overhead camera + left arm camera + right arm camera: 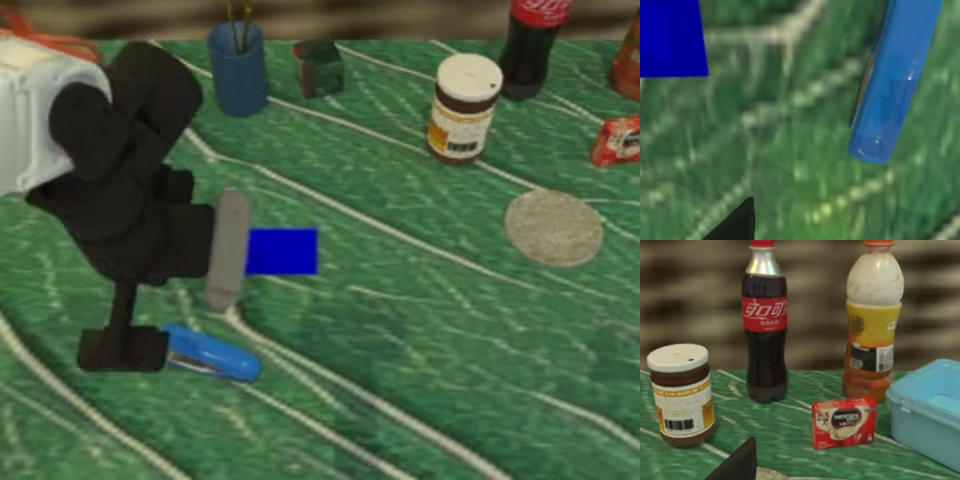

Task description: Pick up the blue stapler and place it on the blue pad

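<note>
The left gripper (125, 345) hovers beside the blue stapler (212, 354), which lies on the table near-left of the blue pad (282, 251); whether its fingers are open I cannot tell; the approach step is in hand; next it must centre over the stapler and descend.

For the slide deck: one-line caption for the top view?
Left gripper low beside the blue stapler, which lies on the green cloth, short of the blue pad.

A rendered tabletop test scene, not a real room: a worktop (420, 350) covered in green leaf-patterned cloth, with groceries around a jar (464, 107) (cola bottle (533, 45) just behind it, coffee box (617, 140) beside it) before a blurred backdrop.
</note>
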### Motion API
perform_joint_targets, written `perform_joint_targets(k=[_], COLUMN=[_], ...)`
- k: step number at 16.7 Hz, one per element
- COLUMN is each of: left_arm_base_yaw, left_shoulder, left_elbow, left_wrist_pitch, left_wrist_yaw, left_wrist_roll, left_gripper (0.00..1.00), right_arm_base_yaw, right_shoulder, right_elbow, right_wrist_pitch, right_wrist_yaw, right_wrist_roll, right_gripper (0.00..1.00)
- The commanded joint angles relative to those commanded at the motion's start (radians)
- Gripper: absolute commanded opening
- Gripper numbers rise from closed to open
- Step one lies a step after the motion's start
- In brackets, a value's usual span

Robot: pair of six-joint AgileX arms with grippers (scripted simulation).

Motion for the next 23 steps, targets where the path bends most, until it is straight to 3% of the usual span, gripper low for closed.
perform_joint_targets(k=[5,11,20,23], left_arm_base_yaw=[-0.061,-0.058,-0.057,-0.056], left_shoulder=[0.173,0.178,0.321,0.339], left_elbow=[0.148,0.149,-0.048,-0.072], left_wrist_pitch=[-0.112,-0.11,0.232,0.27], left_wrist_yaw=[-0.002,-0.002,-0.002,-0.002], left_wrist_roll=[0.145,0.149,0.158,0.159], left_gripper=[1.0,1.0,1.0,1.0], right_arm_base_yaw=[0.0,0.0,0.0,0.0], right_shoulder=[0.0,0.0,0.0,0.0], right_elbow=[0.0,0.0,0.0,0.0], right_wrist_pitch=[0.0,0.0,0.0,0.0], right_wrist_yaw=[0.0,0.0,0.0,0.0], right_wrist_roll=[0.0,0.0,0.0,0.0], right_gripper=[1.0,1.0,1.0,1.0])
